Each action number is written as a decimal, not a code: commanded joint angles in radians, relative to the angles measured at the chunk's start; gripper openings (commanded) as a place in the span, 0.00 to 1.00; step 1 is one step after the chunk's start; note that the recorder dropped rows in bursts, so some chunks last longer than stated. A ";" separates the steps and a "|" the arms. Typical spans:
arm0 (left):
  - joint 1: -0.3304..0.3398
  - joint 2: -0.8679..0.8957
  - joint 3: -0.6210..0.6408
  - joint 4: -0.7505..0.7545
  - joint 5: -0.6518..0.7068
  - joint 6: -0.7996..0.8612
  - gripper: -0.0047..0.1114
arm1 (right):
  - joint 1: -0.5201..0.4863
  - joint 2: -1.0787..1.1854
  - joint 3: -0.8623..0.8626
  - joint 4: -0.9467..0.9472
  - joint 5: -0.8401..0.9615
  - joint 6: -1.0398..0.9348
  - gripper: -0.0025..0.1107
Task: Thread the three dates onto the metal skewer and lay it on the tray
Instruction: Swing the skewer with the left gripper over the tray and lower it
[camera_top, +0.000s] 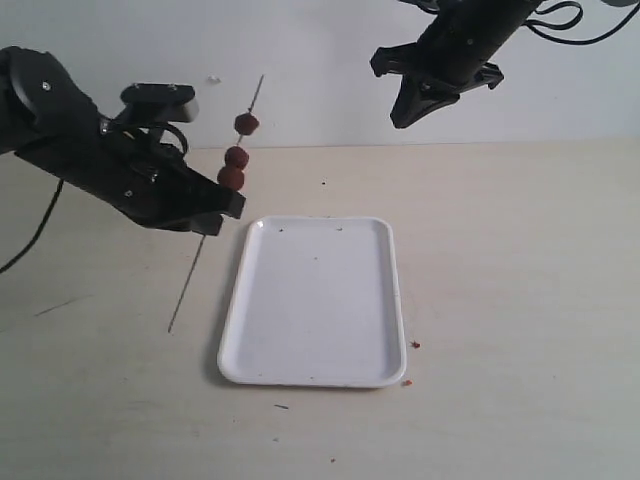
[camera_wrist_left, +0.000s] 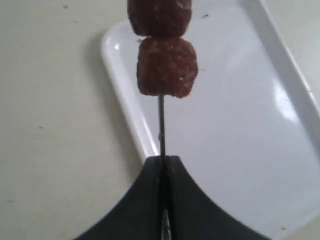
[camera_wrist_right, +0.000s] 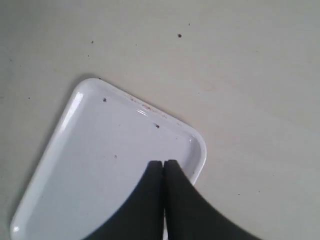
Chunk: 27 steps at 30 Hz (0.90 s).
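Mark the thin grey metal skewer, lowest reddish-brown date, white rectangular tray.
thin grey metal skewer (camera_top: 185, 290), exterior view, bare lower shaft.
lowest reddish-brown date (camera_top: 231, 178), exterior view, its middle.
white rectangular tray (camera_top: 315, 300), exterior view, bare centre.

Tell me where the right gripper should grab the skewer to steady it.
Probably the bare tip of the skewer above the top date, coming from the right. The left gripper pinches the rod below the dates, which fill the middle; that upper stretch is bare and faces the right gripper.

Exterior wide, angled down, wrist views close, all sharing tray (camera_top: 320, 300)
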 joint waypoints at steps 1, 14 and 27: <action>-0.086 0.024 -0.040 -0.003 0.011 -0.172 0.04 | -0.002 -0.008 0.017 -0.022 -0.003 -0.011 0.02; -0.176 0.266 -0.220 0.152 0.052 -0.520 0.04 | -0.002 -0.011 0.017 -0.118 -0.003 0.053 0.02; -0.176 0.395 -0.400 0.151 0.267 -0.553 0.04 | 0.003 -0.021 0.017 -0.099 -0.003 0.034 0.02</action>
